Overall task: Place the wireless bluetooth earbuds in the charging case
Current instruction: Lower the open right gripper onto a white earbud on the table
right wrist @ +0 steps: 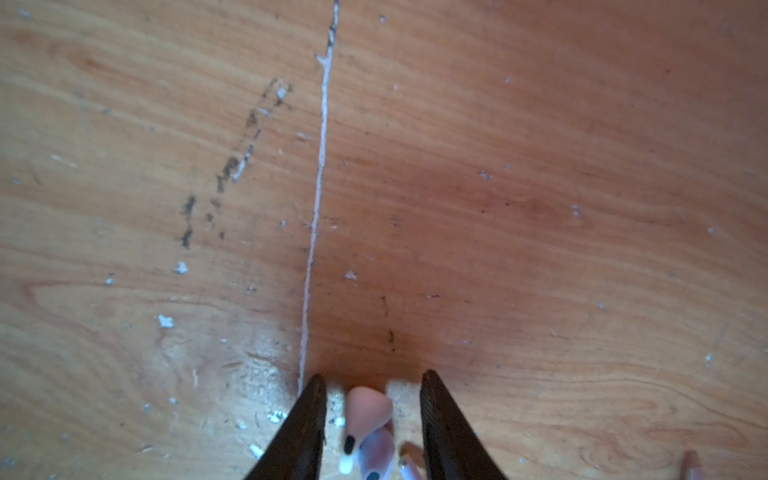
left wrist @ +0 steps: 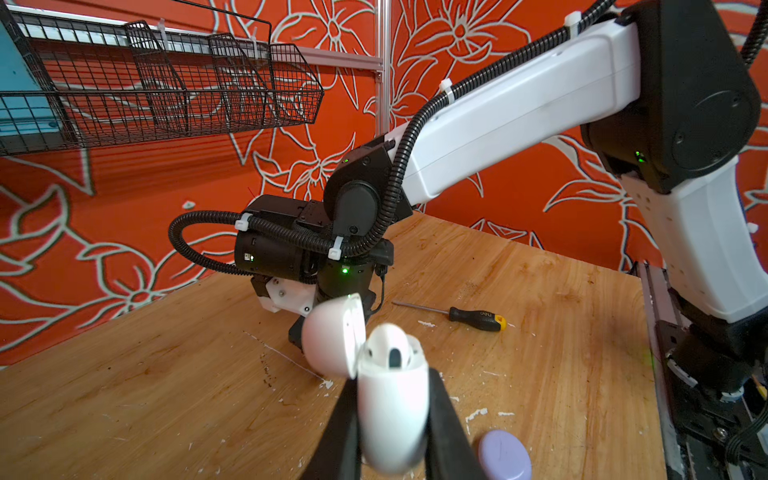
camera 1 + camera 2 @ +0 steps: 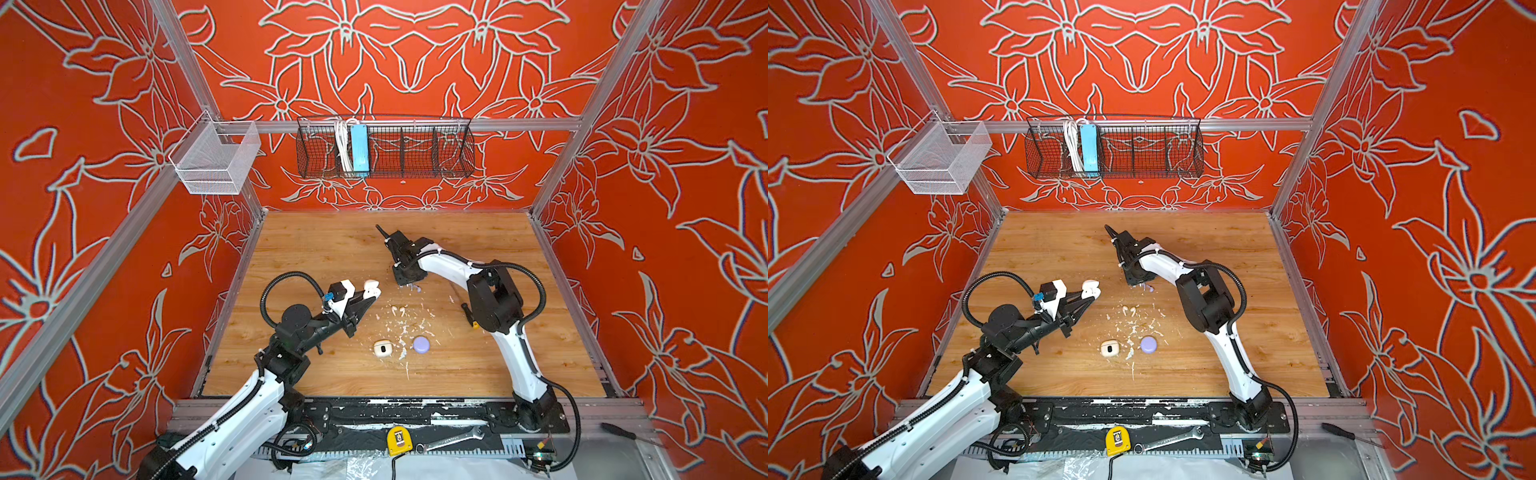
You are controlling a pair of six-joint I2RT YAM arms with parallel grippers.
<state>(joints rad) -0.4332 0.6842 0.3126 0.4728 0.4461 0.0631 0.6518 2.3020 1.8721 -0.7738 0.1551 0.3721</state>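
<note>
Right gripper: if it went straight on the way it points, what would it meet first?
Probably the earbuds lying on the table between the open jaws of the right gripper; its height above them is unclear.

We can read only one word. It stands in small pale letters on the black part of the handle of the screwdriver (image 2: pixel 478 319), close to its yellow end, and it looks to us like "deli", upside down in the left wrist view. The screwdriver lies flat on the worktop (image 2: pixel 166 395), in its right half, toward the right edge.

The wrench (image 3: pixel 451 440), on the black rail just in front of the worktop's front edge, carries a row of stamped marks along its shank, too small for us to read. The yellow tape measure (image 3: pixel 399 441) beside it bears a small metal plate whose marking we cannot make out.
</note>
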